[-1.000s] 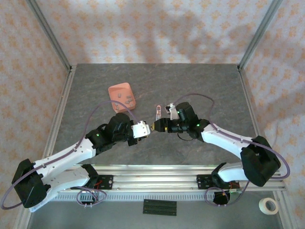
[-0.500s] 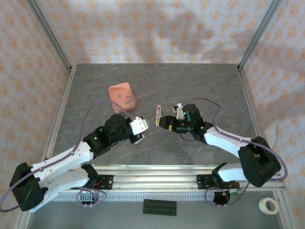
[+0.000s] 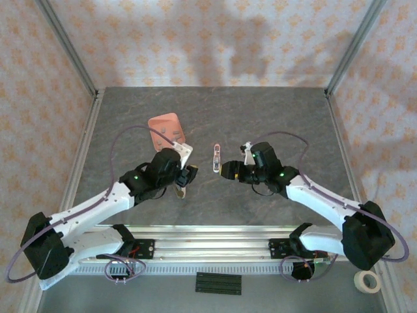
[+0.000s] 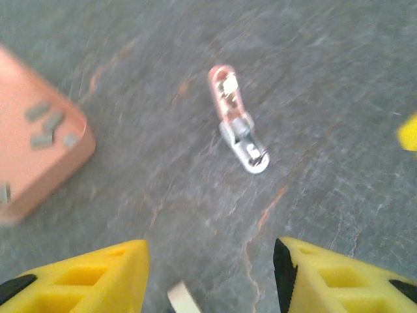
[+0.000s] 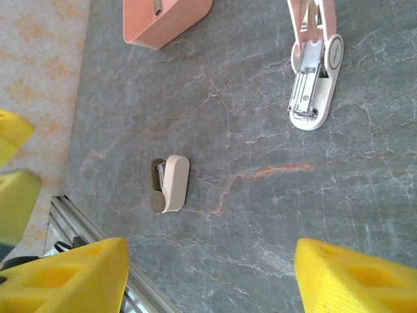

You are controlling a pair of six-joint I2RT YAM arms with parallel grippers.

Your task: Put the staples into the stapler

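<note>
Between my two end effectors, on the grey stone-patterned table [image 3: 280, 117], the small pale pink and white stapler [image 4: 234, 120] lies hinged open and flat, its long axis running away from my bases; my right end effector [image 5: 212, 251], fingers spread and empty, sits just beside its near white end and is the nearer one. My left end effector [image 4: 210, 246] is also spread and empty, with the tiny grey metal staples [image 4: 44, 122] in the salmon-pink square tray [image 4: 39, 166] off to its left. A small cream and dark piece [image 5: 171, 184], which I cannot identify, lies by it, clear of the stapler
</note>
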